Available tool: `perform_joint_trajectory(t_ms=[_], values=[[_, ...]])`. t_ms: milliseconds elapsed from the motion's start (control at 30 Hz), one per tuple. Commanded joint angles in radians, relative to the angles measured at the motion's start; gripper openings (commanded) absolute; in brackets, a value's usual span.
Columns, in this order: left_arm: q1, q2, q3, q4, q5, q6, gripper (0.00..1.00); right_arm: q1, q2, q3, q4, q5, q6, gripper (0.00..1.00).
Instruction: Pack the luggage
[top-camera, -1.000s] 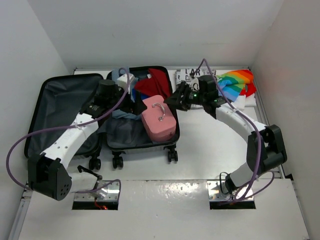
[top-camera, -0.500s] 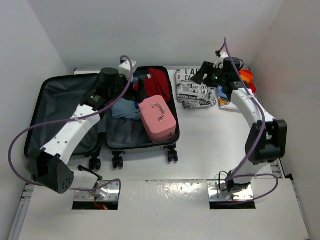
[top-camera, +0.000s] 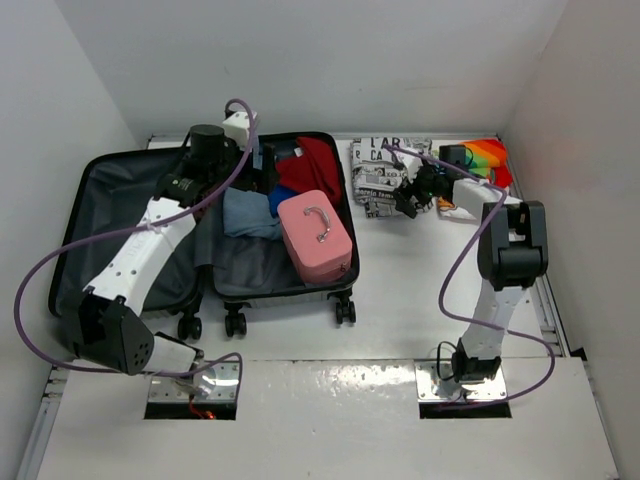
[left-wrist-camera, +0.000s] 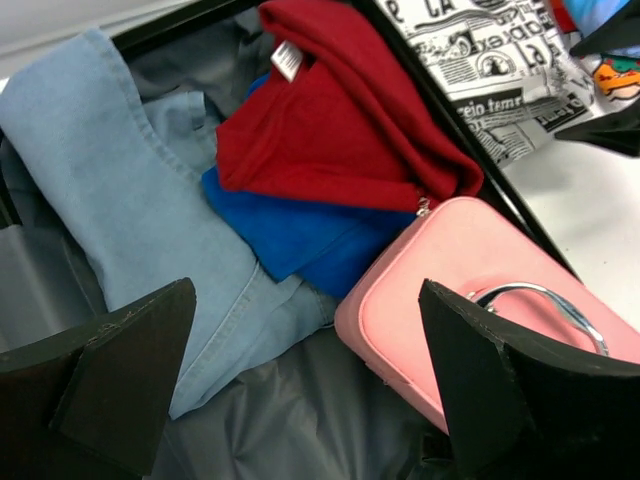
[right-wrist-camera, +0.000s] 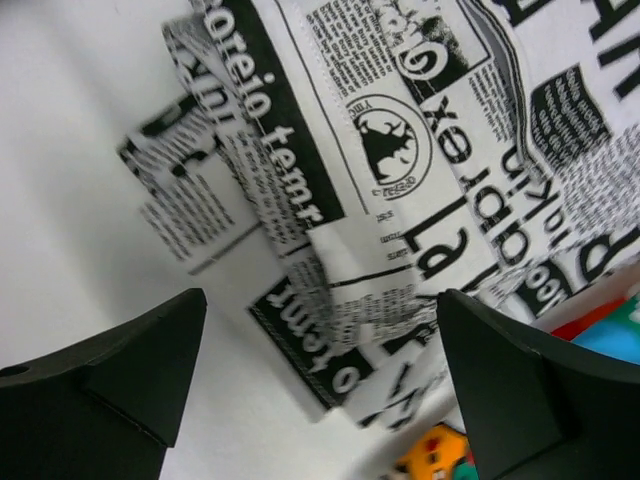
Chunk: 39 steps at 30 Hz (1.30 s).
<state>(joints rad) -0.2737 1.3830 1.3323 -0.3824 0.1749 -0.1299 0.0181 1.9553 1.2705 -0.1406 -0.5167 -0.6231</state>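
Observation:
The silver-grey suitcase (top-camera: 120, 230) lies open, its black-lined lid flat at the left. Its right half holds a light denim garment (left-wrist-camera: 120, 170), a blue garment (left-wrist-camera: 300, 235), a red garment (left-wrist-camera: 330, 130) and a small pink case (left-wrist-camera: 480, 310) with a metal handle. My left gripper (top-camera: 255, 172) hovers open and empty over the rear of that half (left-wrist-camera: 310, 400). My right gripper (top-camera: 408, 197) is open and empty just above a newspaper-print cloth (right-wrist-camera: 400, 170) on the table right of the suitcase (right-wrist-camera: 320, 400).
A rainbow-striped cloth (top-camera: 480, 158) lies at the back right corner beside the newspaper-print cloth (top-camera: 385, 175). White walls close in the table on the left, back and right. The suitcase wheels (top-camera: 237, 322) point toward the arm bases.
My right gripper left the suitcase's edge, swung to the back right, then came down over the newspaper-print cloth. My left gripper drew back toward the suitcase's rear, leaving the denim lying inside.

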Motion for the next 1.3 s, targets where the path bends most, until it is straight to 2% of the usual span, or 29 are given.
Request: perform_joint_trajectory(t_ms=[0,67,200,300,433,467,600,733,967,1000,1067,1167,1233,1267], values=[[0.021,0.004,0.013,-0.007,0.031,0.012,1.00,-0.014,0.037,0.081,-0.049,-0.141,-0.370,0.98],[0.031,0.016,0.013,-0.007,0.031,0.012,1.00,-0.014,0.077,0.115,-0.108,-0.152,-0.476,1.00],[0.053,0.039,0.013,-0.007,0.054,0.003,1.00,-0.014,0.146,0.180,-0.137,-0.154,-0.556,1.00],[0.065,0.048,0.013,-0.016,0.064,-0.007,1.00,-0.012,0.195,0.250,-0.246,-0.184,-0.630,1.00],[0.074,0.059,0.013,-0.016,0.074,-0.007,1.00,-0.004,0.204,0.247,-0.330,-0.191,-0.759,1.00],[0.074,0.070,0.013,-0.016,0.074,-0.007,1.00,-0.006,0.211,0.257,-0.394,-0.189,-0.774,1.00],[0.085,0.088,0.013,-0.016,0.094,-0.016,1.00,-0.001,0.238,0.308,-0.461,-0.203,-0.799,1.00],[0.096,0.108,0.022,-0.026,0.094,-0.016,1.00,0.003,0.257,0.312,-0.438,-0.180,-0.799,1.00],[0.105,0.152,0.042,-0.036,0.112,-0.016,1.00,0.028,0.385,0.509,-0.505,-0.080,-0.734,0.98],[0.105,0.152,0.042,-0.036,0.112,-0.016,1.00,0.032,0.408,0.521,-0.530,-0.068,-0.739,0.96],[0.105,0.162,0.053,-0.036,0.112,-0.016,1.00,0.037,0.442,0.584,-0.573,-0.057,-0.753,0.80],[0.114,0.162,0.053,-0.036,0.112,-0.016,1.00,0.055,0.471,0.632,-0.642,-0.036,-0.764,0.49],[0.114,0.162,0.053,-0.045,0.112,-0.016,1.00,0.063,0.455,0.604,-0.652,-0.031,-0.768,0.37],[0.123,0.162,0.053,-0.046,0.112,-0.016,1.00,0.071,0.446,0.592,-0.662,-0.035,-0.767,0.24]])
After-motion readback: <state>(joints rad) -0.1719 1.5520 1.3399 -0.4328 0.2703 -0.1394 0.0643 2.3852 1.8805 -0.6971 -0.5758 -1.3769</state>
